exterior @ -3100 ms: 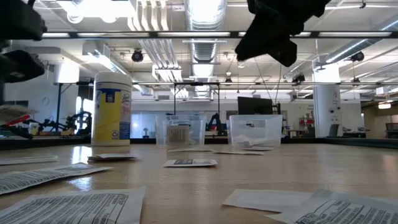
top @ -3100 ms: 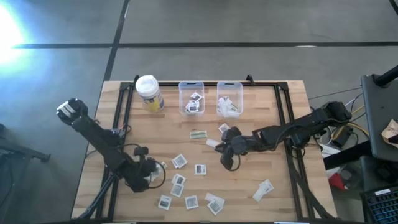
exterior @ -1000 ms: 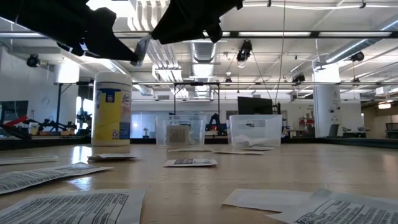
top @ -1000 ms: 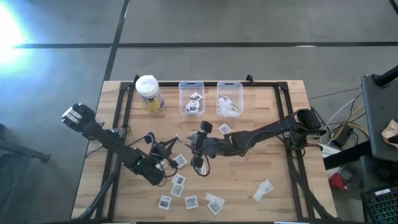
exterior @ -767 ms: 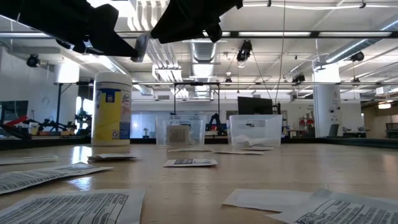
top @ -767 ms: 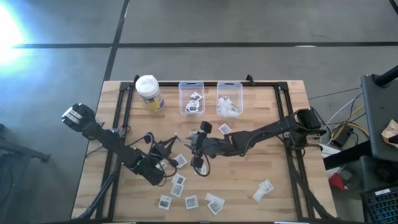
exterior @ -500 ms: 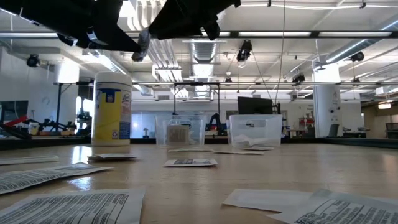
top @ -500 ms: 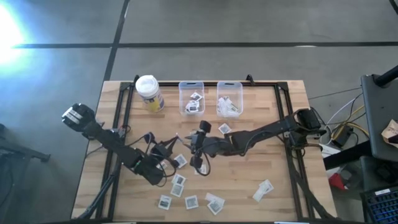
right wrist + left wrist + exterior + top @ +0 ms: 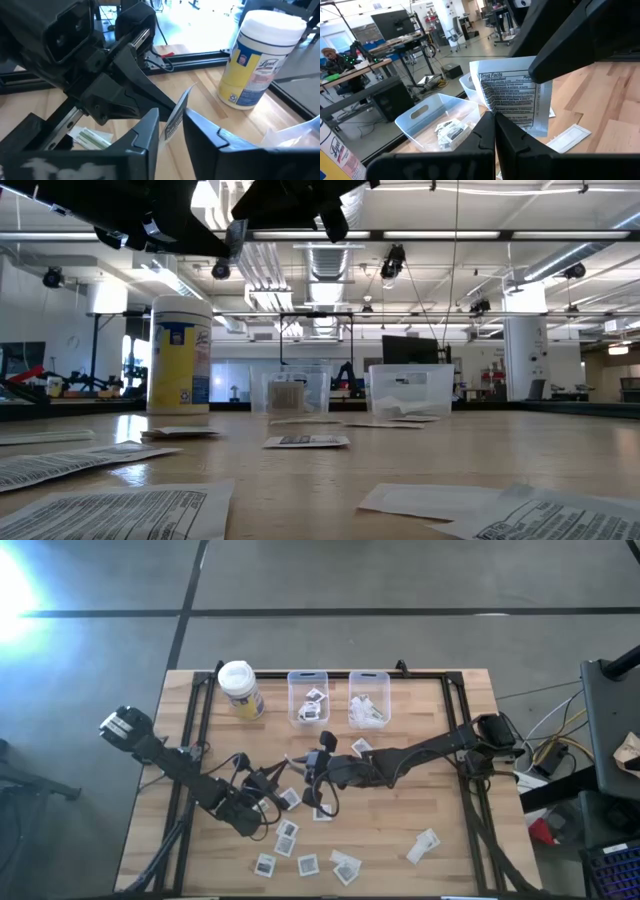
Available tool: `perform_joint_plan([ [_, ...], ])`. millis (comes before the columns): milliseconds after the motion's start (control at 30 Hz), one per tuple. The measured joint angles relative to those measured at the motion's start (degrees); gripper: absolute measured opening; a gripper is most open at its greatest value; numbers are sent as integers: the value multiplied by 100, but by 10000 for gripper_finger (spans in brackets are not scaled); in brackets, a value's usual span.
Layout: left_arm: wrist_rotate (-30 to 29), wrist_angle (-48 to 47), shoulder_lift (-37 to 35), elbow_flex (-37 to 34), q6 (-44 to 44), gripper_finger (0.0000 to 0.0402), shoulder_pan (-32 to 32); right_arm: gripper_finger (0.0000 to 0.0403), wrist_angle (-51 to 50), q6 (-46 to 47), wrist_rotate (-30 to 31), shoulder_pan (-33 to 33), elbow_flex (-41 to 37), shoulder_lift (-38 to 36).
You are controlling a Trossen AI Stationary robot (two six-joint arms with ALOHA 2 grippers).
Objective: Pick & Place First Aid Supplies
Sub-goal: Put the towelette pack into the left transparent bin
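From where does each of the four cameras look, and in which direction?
High: above, straight down on the table, both arms.
Low: at tabletop height, across to the bins; arms overhead.
Left wrist: past the shut left gripper holding a packet.
Right wrist: past the right gripper at that packet.
Both wrist views share the packet.

packet [image 9: 512, 100]: white, printed | upright, airborne | others [image 9: 287, 836]: flat on table
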Motion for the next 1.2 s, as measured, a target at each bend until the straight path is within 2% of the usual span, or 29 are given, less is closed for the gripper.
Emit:
perform_joint_plan([
  [267, -7, 0, 0, -11, 48, 0, 0, 14, -242, 273, -41, -26, 0, 0],
  [667, 29, 2, 0, -11, 285, 0, 2, 8, -373, 329, -39, -28, 0, -2],
  [900, 253, -7, 0, -13, 475, 1, 4, 8, -596, 323, -24, -26, -2, -4],
  [1033, 313, 4, 0, -13, 636, 23, 4, 8, -654, 313, 1, -26, -7, -4],
  [1200, 343, 37, 0, -13, 746, 80, -2, 8, -823, 301, 15, -33, -9, -4],
])
